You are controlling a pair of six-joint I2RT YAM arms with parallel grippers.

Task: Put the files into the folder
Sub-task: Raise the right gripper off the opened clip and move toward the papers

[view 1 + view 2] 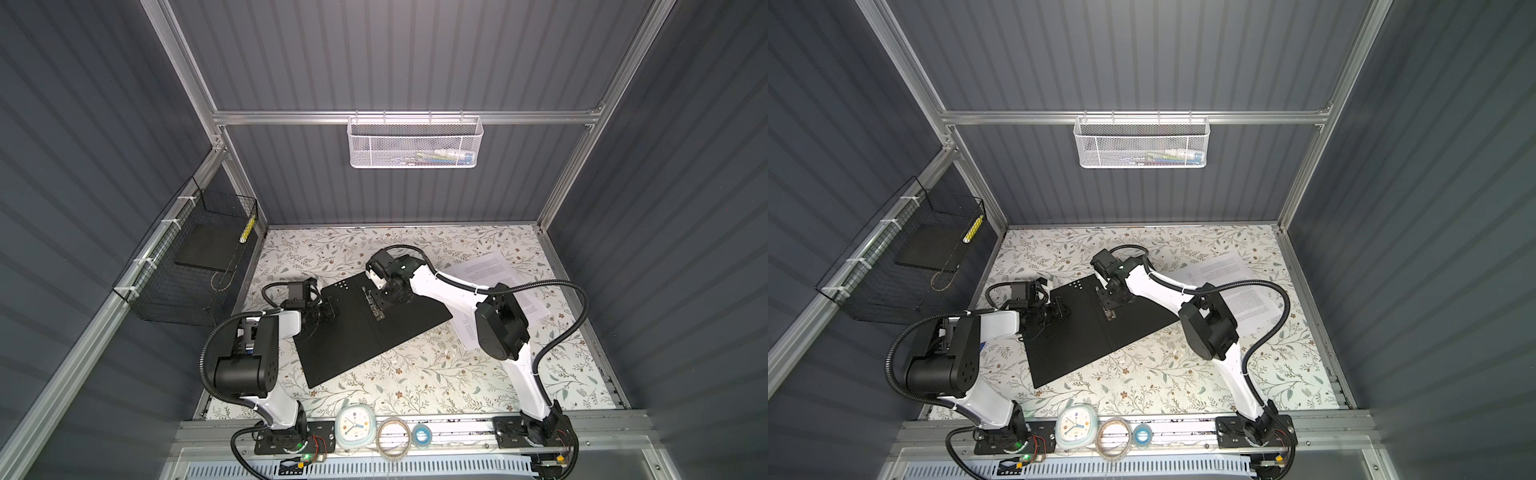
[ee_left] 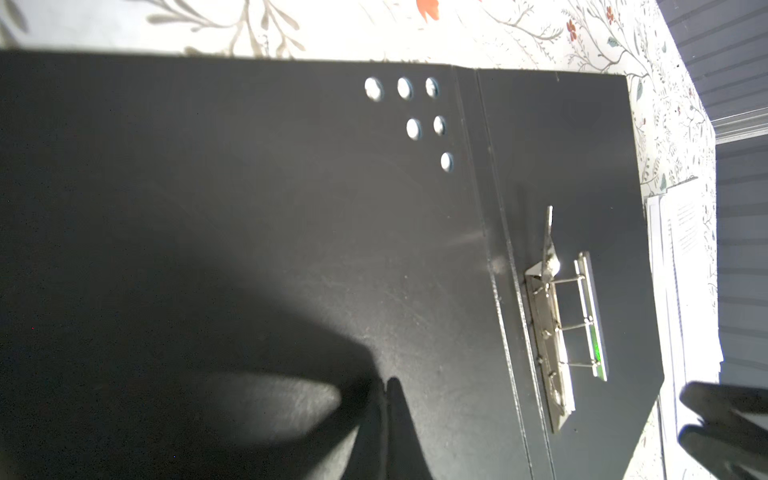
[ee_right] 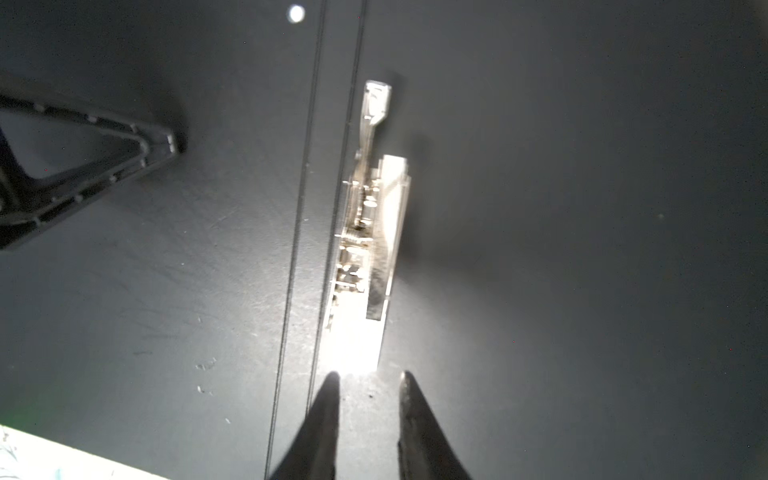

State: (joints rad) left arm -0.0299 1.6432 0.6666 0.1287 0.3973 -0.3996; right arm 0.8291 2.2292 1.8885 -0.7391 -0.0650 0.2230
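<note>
Your folder (image 1: 353,345) lies open and flat on the table (image 1: 415,374), black inside up. The ring clip (image 3: 365,232) sits just right of the spine, its long axis running along the spine. Your right gripper (image 3: 368,376) hangs right over that clip, jaws a little apart with nothing between them. They line up with the clip's near end, and the lever (image 3: 376,99) sticks out at the far end. Your left gripper (image 2: 386,382) has its jaws closed on nothing, tips down on the left cover, probably pinning it. The files (image 1: 486,266) lie on the table past the right cover, partly under your right arm, well apart from the left gripper, so the right arm is nearer. Whether the rings are open you can't tell from here. The white basket (image 1: 415,143) on the back rail holds a few small items; the black wire basket (image 1: 187,266) on the left wall holds a dark flat pad.
</note>
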